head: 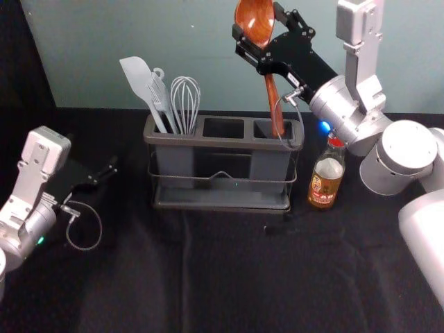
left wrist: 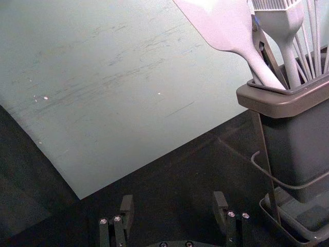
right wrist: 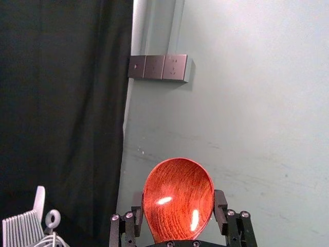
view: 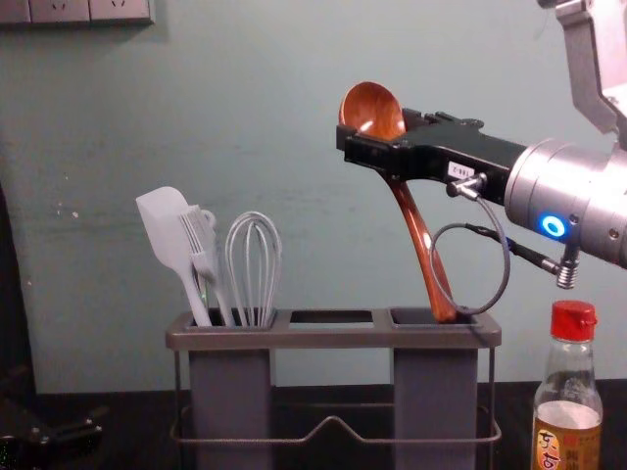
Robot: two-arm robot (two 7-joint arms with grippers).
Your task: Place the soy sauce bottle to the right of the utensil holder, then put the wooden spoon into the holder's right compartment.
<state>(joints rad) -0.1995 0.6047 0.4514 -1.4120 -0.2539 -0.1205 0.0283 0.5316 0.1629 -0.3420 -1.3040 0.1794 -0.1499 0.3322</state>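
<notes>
Up above the utensil holder [head: 222, 142], my right gripper [head: 251, 47] is shut on the wooden spoon [head: 255, 21] at its bowl. In the right wrist view the bowl of the spoon [right wrist: 178, 200] sits between the fingertips of the right gripper [right wrist: 178, 206]. The spoon's handle [view: 416, 230] slants down, its end at the opening of the holder's right compartment [view: 436, 382]; how deep it reaches is unclear. The soy sauce bottle [head: 327, 175] stands upright right of the holder. My left gripper [head: 107, 173] is left of the holder, and the left gripper [left wrist: 173, 206] is open and empty.
The left compartment holds a white spatula [view: 174, 235], a brush [view: 204, 259] and a whisk [view: 253, 269]. A pale wall [head: 173, 41] rises behind the black-covered table [head: 208, 277]. The right arm [head: 409, 149] extends over the area behind the bottle.
</notes>
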